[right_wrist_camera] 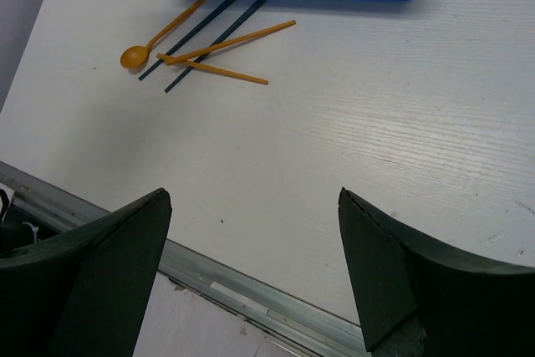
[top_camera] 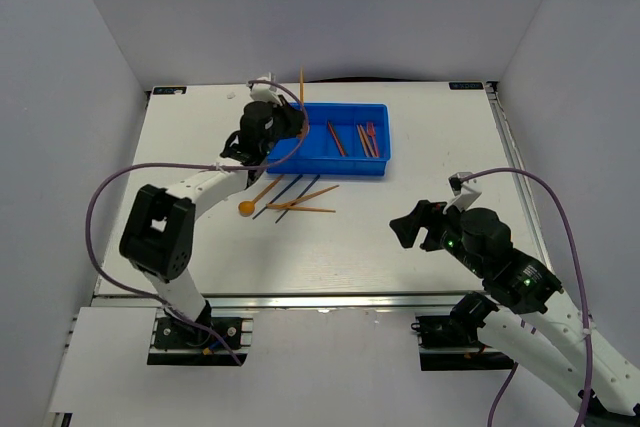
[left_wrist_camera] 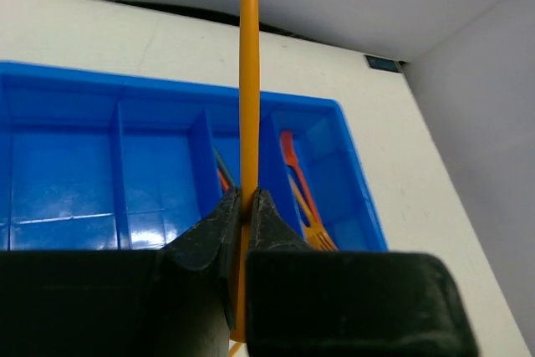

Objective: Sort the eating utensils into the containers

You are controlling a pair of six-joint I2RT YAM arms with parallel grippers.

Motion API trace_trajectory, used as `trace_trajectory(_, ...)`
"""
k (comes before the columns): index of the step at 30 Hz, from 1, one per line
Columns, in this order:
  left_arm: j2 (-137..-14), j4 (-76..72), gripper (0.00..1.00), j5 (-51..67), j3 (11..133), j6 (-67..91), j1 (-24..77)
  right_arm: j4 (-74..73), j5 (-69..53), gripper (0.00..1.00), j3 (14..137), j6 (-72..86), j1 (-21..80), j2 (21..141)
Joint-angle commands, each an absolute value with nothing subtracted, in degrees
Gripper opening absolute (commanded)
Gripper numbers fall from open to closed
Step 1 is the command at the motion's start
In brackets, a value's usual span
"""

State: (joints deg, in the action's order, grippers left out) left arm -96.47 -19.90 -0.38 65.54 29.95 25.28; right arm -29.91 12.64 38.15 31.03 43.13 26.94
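From above, the job looks partly done. A few thin red and orange pieces (top_camera: 365, 137) lie in the right slots of the blue tray (top_camera: 345, 169), far on the counter (top_camera: 300, 257). The left fingers (top_camera: 285, 122) are clamped on an orange stick (top_camera: 302, 87), upright over the tray's left end. An orange spoon (top_camera: 252, 205), dark blue sticks (top_camera: 288, 189) and two orange sticks (top_camera: 312, 199) wait near the tray. The right fingers (top_camera: 412, 225) are wide apart and hold nothing.

From the left wrist, the held stick is straight, smooth plastic. The tray is shiny with thin walls. A fork (left_wrist_camera: 294, 169) lies in a right slot.

From the right wrist, the spoon has a round bowl. The white counter has fine lines.
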Motion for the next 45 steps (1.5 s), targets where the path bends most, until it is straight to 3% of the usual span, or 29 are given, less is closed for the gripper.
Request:
trace_trajectory(1, -98.87, -26.36, 0.00, -8.94, 67.76, 30.94, 27.15, -30.41, 14.59, 0.85, 40.08, 29.88, 43.07, 26.46)
trace_trajectory(8, -108.09, -28.91, 0.00, -11.95, 70.40, 33.57, 28.83, -30.85, 15.12, 0.86, 39.73, 29.00, 43.15, 26.54)
trace_trajectory(18, -111.97, -26.19, 0.00, -14.68, 72.86, 34.54, 29.09, -30.59, 14.85, 0.86, 38.85, 28.48, 43.07, 26.72)
trace_trajectory(19, -112.15, -25.93, 0.08, -14.59, 72.95, 34.54, 29.09, -30.59, 14.85, 0.86, 38.76, 28.48, 43.07, 26.72)
trace_trajectory(20, -112.24, -25.93, 0.10, -14.42, 72.95, 34.45, 29.09, -30.50, 14.85, 0.86, 38.76, 28.48, 42.98, 26.72)
trace_trajectory(27, -111.27, -27.07, 0.19, -12.83, 70.50, 35.51, 29.09, -30.50, 14.41, 0.86, 38.67, 28.48, 43.07, 26.72)
trace_trajectory(31, -109.78, -27.60, 0.33, -13.97, 68.56, 35.77, 29.09, -30.93, 14.33, 0.86, 38.85, 28.65, 43.07, 26.28)
trace_trajectory(34, -108.99, -27.51, 0.49, -14.07, 68.12, 35.51, 29.09, -31.11, 14.24, 0.86, 39.02, 28.74, 43.07, 26.10)
trace_trajectory(41, -105.21, -24.70, 0.58, -13.80, 68.99, 32.10, 29.18, -31.99, 13.80, 0.87, 39.55, 28.92, 42.98, 25.75)
trace_trajectory(45, -99.24, -11.90, 0.69, -17.04, 72.50, 24.45, 29.97, -33.05, 14.33, 0.87, 40.52, 28.57, 43.07, 25.40)
